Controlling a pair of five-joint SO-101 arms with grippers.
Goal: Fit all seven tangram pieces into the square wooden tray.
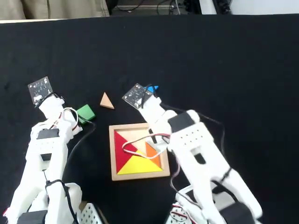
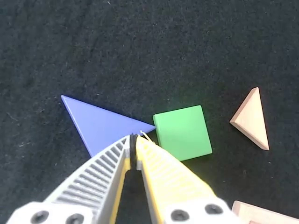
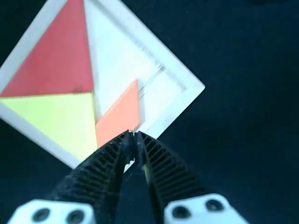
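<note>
The square wooden tray (image 1: 112,154) holds a red triangle (image 1: 125,142), a yellow triangle (image 1: 138,164) and an orange piece (image 1: 152,149). My right gripper (image 3: 131,135) is shut, its tips at the edge of the orange piece (image 3: 122,109) over the tray (image 3: 161,95). Left of the tray, my left gripper (image 2: 134,138) is shut with nothing in it. Its tips sit over the edge of a blue-violet triangle (image 2: 96,122), right beside the green square (image 2: 182,132). A tan triangle (image 2: 252,120) lies farther off. A small blue piece (image 1: 153,88) peeks from behind the right arm.
A black cloth covers the whole table (image 1: 233,60). The green square (image 1: 85,113) and tan triangle (image 1: 106,101) lie on it just beyond the tray's left corner. White cables loop over the tray (image 1: 133,150) from the right arm.
</note>
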